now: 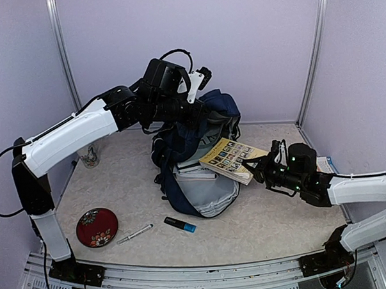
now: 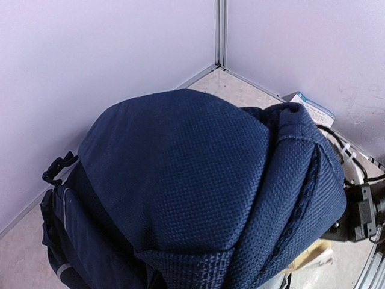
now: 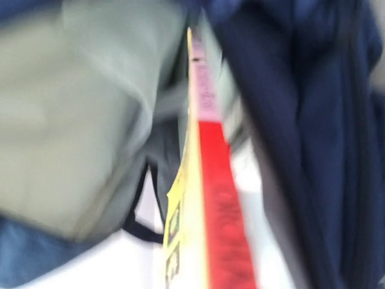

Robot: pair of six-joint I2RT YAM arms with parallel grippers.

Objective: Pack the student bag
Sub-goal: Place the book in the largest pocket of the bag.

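Note:
The student bag (image 1: 220, 111), navy with a grey lining (image 1: 211, 193), stands open mid-table. My left gripper (image 1: 197, 112) is shut on its top fabric and holds it lifted. In the left wrist view the navy fabric (image 2: 180, 174) fills the middle of the frame and hides my fingers. My right gripper (image 1: 253, 169) is shut on the near corner of a yellow book (image 1: 227, 157), which slopes toward the bag's mouth. The right wrist view is blurred and shows the book's yellow cover and red spine (image 3: 213, 198) between grey lining (image 3: 72, 120) and navy fabric (image 3: 325, 120). White notebooks (image 1: 194, 171) lie inside the bag.
A red round dish (image 1: 97, 227), a silver pen (image 1: 134, 234) and a blue-and-black marker (image 1: 180, 224) lie near the front left. A glass cup (image 1: 89, 155) stands at the left wall. A blue-and-white booklet (image 1: 326, 164) lies behind my right arm.

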